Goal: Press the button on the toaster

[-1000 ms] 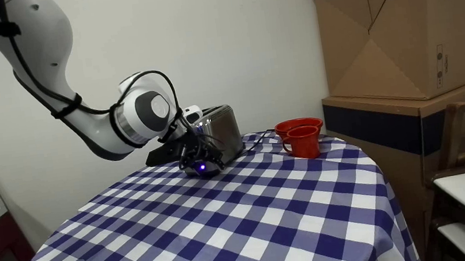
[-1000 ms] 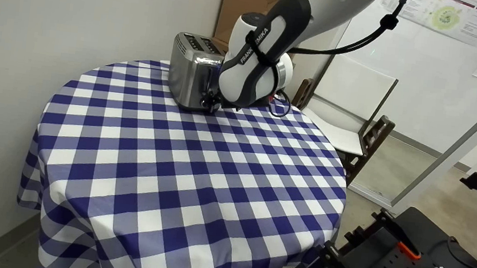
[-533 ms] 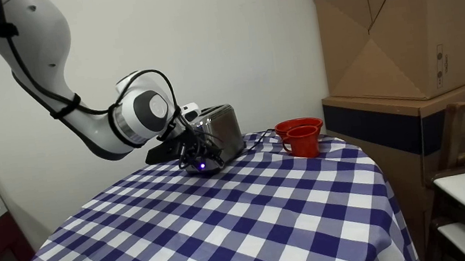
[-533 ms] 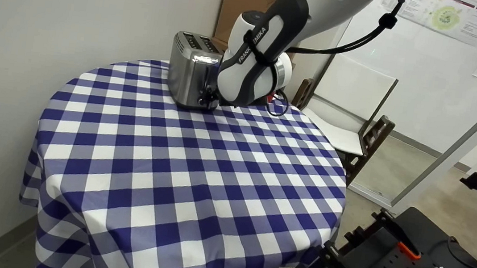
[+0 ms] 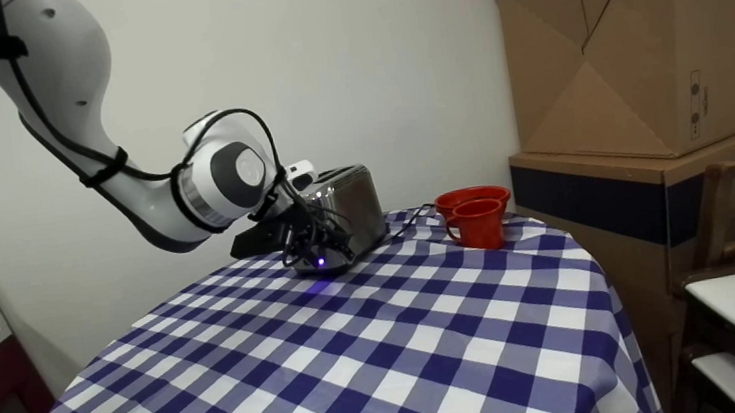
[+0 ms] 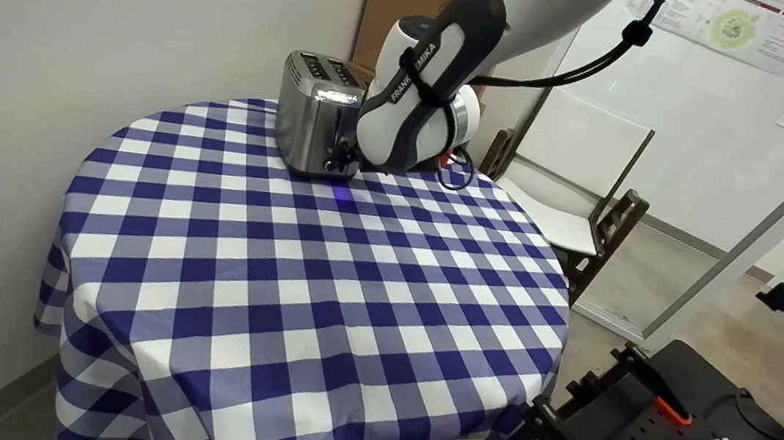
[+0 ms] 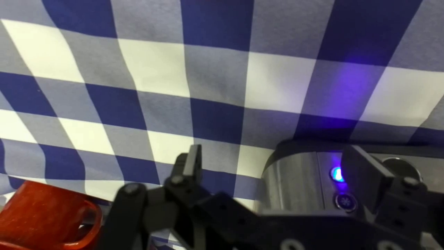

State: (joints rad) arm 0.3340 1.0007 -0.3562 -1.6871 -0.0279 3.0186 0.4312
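The silver toaster point(image 5: 360, 211) stands on the checked tablecloth in both exterior views point(image 6: 309, 122). In the wrist view its end face point(image 7: 291, 180) is at the lower right. It bears a button lit blue point(image 7: 336, 174) and a dark button with a snowflake mark point(image 7: 346, 202). A round dark knob point(image 7: 404, 168) is partly hidden. My gripper point(image 7: 274, 152) is open and empty. Its right finger is in front of the toaster's control panel, overlapping the lit button's edge; I cannot tell whether it touches. Its left finger is beside the toaster, over cloth. The gripper point(image 5: 321, 244) is close against the toaster's end.
A red mug point(image 5: 480, 226) stands in front of a red bowl point(image 5: 488, 193), and a black cord point(image 5: 405, 228) runs from the toaster. The mug point(image 7: 41, 215) shows lower left in the wrist view. A wall and cardboard boxes point(image 5: 604, 79) stand behind the table.
The toaster and tablecloth have shifted slightly back, with my gripper moving a little the same way. A blue glow now falls on the cloth in front of the toaster; earlier it did not show.
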